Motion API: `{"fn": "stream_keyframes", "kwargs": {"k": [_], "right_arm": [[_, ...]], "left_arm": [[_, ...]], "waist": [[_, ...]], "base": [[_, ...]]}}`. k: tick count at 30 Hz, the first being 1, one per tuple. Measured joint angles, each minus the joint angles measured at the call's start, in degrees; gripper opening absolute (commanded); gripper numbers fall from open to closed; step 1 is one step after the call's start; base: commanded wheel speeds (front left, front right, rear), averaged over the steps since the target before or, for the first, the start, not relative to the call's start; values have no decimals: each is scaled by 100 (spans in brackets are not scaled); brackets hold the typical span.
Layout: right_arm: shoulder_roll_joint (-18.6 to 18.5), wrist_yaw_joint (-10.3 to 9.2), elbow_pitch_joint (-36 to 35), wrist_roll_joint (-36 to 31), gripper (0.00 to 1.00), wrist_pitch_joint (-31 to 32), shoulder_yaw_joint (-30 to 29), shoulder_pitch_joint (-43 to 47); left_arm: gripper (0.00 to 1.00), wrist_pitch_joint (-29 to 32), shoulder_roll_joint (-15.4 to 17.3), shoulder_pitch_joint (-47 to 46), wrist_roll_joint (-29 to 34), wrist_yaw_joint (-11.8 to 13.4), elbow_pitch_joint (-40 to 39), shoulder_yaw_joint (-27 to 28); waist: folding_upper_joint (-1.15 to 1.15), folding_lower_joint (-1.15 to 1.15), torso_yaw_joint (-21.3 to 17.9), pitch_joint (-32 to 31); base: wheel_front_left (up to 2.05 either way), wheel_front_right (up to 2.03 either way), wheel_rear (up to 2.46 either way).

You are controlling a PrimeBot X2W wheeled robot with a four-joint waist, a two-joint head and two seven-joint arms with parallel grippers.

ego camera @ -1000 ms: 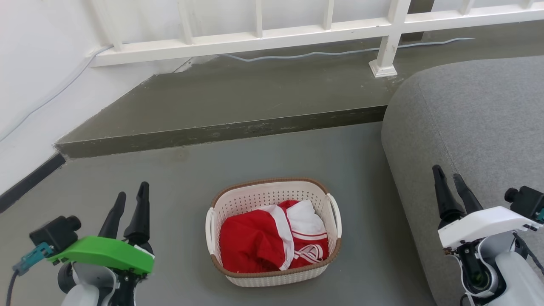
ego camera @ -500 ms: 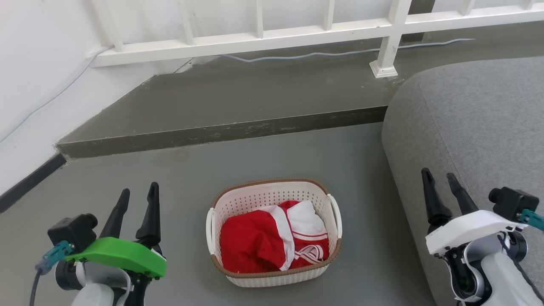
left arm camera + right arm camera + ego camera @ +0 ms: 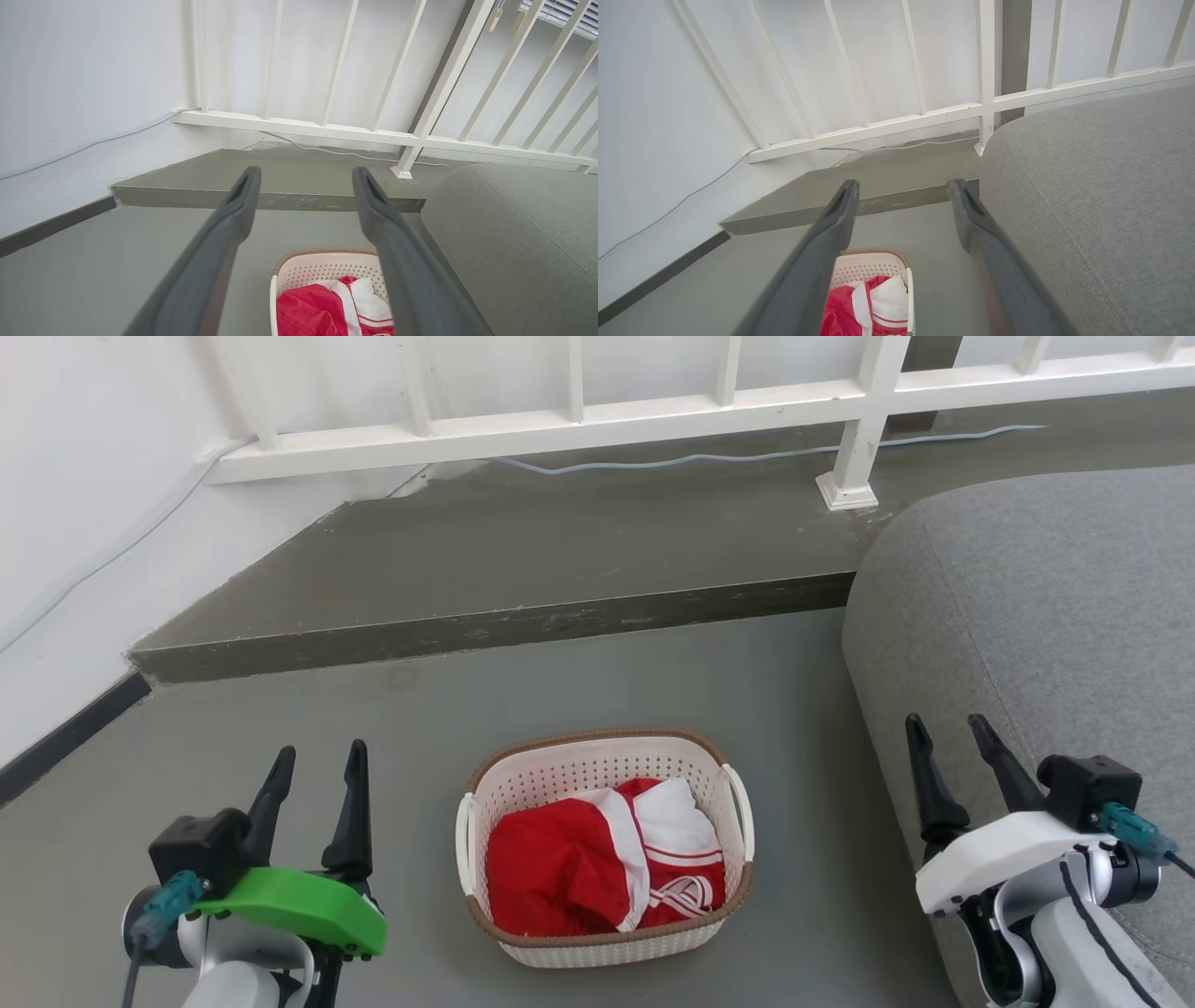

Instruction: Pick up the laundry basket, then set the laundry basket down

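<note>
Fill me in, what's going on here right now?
The laundry basket sits on the grey floor beside a grey sofa, holding red and white clothes. The left gripper and right gripper hover open on either side of it, neither touching it. The basket is not yet picked up.

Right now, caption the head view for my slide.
Left gripper and right gripper, both open, flank the laundry basket of red-and-white clothes beside a grey sofa.

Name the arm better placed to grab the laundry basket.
Left, probably: the left gripper, open, sits nearer a handle of the laundry basket than the right gripper, open too, by the grey sofa.
</note>
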Motion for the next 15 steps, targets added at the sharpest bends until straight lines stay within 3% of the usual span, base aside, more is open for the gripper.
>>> {"fn": "stream_keyframes", "kwargs": {"k": [15], "right_arm": [[-21,-196,146,-966,100,-265,250,3]], "left_arm": [[100,-277,-48,31,823,186,127,-185]], "waist": [[0,0,10,0]], "base": [[0,0,0]]}}
